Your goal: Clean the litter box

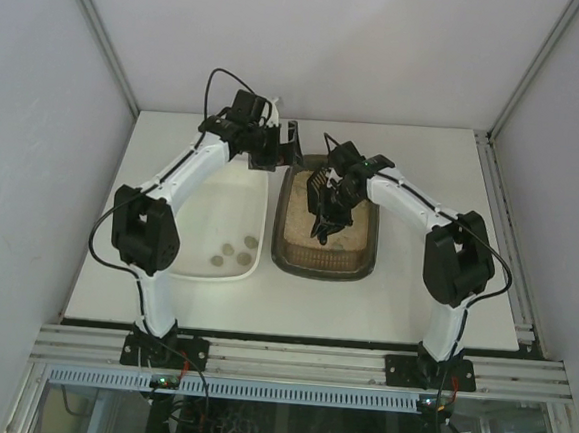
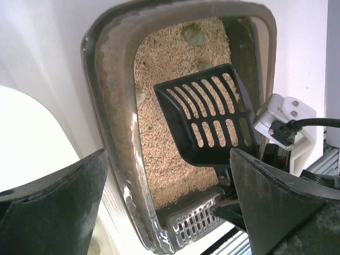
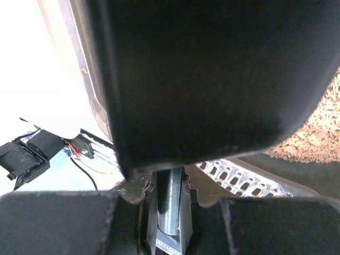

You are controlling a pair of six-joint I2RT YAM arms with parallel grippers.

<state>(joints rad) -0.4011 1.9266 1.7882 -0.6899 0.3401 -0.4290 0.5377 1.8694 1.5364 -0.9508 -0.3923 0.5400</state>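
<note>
One white rounded-rectangular plastic tray [image 1: 210, 205] sits on the white surface [image 1: 413, 306], just to the left of the litter box and almost touching it. In the tray's near end lie what look like four small grey-green clumps [image 1: 229, 250], though they are small enough that the count is uncertain.

The left end effector [image 2: 167, 159] hovers at the litter box's far left corner. Its two dark fingers [image 2: 58, 202] are spread wide and hold nothing. They do not touch the rim.

One litter box [image 2: 114, 95], a dark brown-grey rounded-rectangular plastic tray with a thick rim, stands at the middle of the surface with a bed of beige pellet litter inside. Two grey-green clumps [image 2: 192, 34] rest on the litter at the end nearest the left end effector. One pale grey perforated panel [image 2: 194, 226] lies inside the box at the end away from that end effector.

One black plastic scoop [image 2: 207, 122] with two rows of slots hangs tilted over the litter, toward the box's left wall.

The right end effector [image 3: 170, 199], above the litter box, is clamped onto the scoop's handle. The scoop's dark body fills most of the right wrist view.
</note>
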